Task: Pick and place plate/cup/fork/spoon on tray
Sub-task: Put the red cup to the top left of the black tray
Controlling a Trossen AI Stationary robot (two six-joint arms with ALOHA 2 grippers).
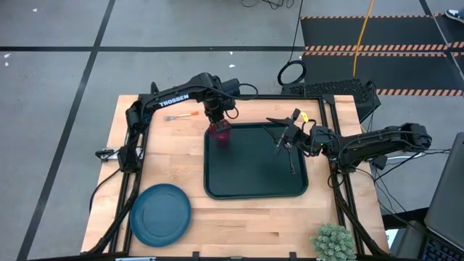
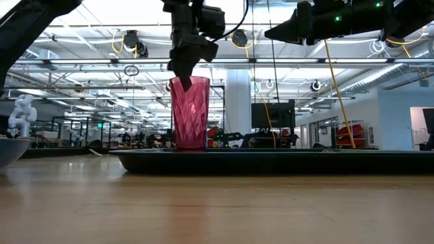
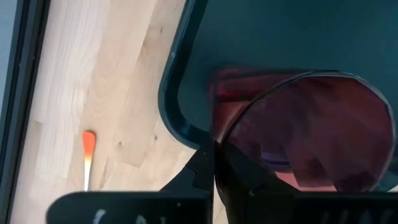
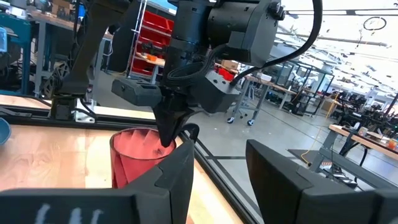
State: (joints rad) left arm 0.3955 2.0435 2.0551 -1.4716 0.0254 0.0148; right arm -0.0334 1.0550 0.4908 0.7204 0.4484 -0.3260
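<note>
The red cup (image 1: pixel 220 134) (image 2: pixel 190 115) stands upright in the far left corner of the dark tray (image 1: pixel 254 190). My left gripper (image 1: pixel 216 122) (image 2: pixel 182 80) points straight down and is shut on the cup's rim. My right gripper (image 1: pixel 280 138) (image 4: pixel 221 168) hovers level over the tray's right part, open, with nothing between its fingers. Under it a thin dark spoon (image 1: pixel 291 161) lies on the tray. The fork (image 1: pixel 181 116) (image 3: pixel 88 149) with its orange handle lies on the table beyond the tray's far left corner. At the near left the blue plate (image 1: pixel 160 210) rests flat on the table. My left gripper pinches the cup's rim (image 3: pixel 216 146) on the side toward the table's far edge, one finger inside the cup and one outside. The fingers (image 4: pixel 169 138) come from above, pointing down, and meet only the top edge. The cup stays upright, its base down behind the tray's lip (image 2: pixel 156 154).
A small green plant (image 1: pixel 333 243) sits at the table's near right corner. A black frame rail (image 3: pixel 25 93) runs along the table's edges. Bare wood lies between the plate and the tray.
</note>
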